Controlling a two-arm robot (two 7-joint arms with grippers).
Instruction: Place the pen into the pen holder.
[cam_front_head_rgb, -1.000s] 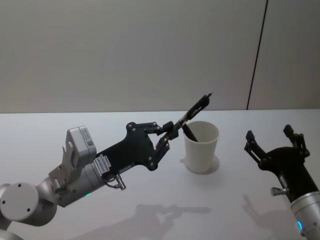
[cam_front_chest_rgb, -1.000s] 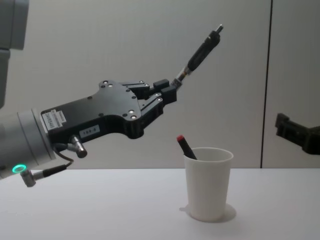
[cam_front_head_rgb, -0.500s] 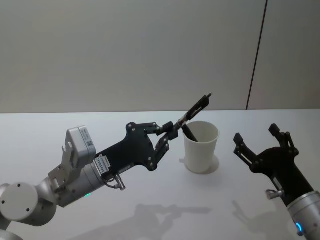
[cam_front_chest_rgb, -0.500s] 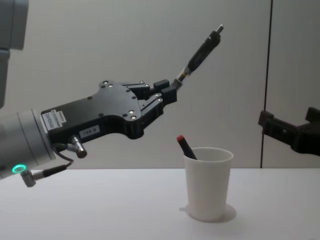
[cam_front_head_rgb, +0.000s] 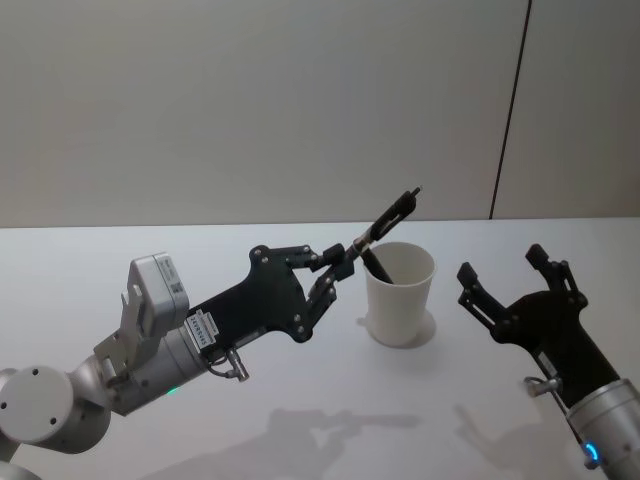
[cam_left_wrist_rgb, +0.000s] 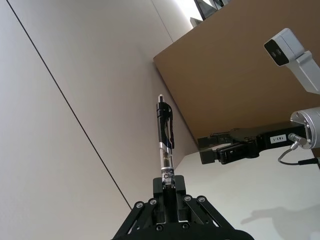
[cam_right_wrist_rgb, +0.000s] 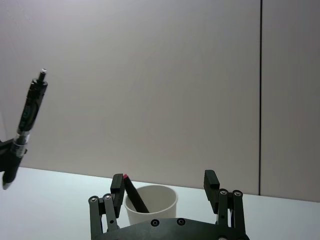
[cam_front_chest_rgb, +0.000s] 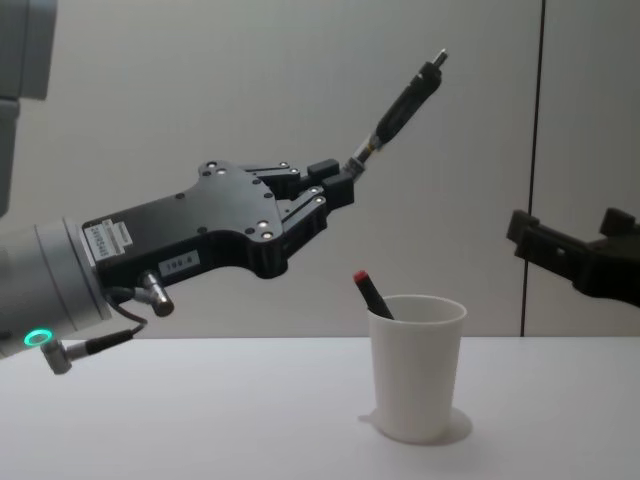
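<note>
1. the white paper cup that is serving as the pen holder is standing upright on the white bench. bare bench is lying all around it, and the bench's far edge is meeting the wall behind it.
2. a red-tipped marker is leaning inside the cup against its left side, its red tip poking above the rim. the rest of the cup's mouth is lying open.
3. the left hand is hovering over the bench, up and to the left of the cup's rim and apart from it. its arm is reaching in from the lower left and angling upward.
4. its fingers are pinching tight on the lower end of a black click pen. the pen is slanting up and to the right, with its clicker end sitting well above the cup's mouth.
5. the right hand is hovering to the right of the cup, with an open gap of air between them. its fingers are spreading wide and gripping nothing.
6. in the right wrist view the cup is showing between those two fingers, farther off.
</note>
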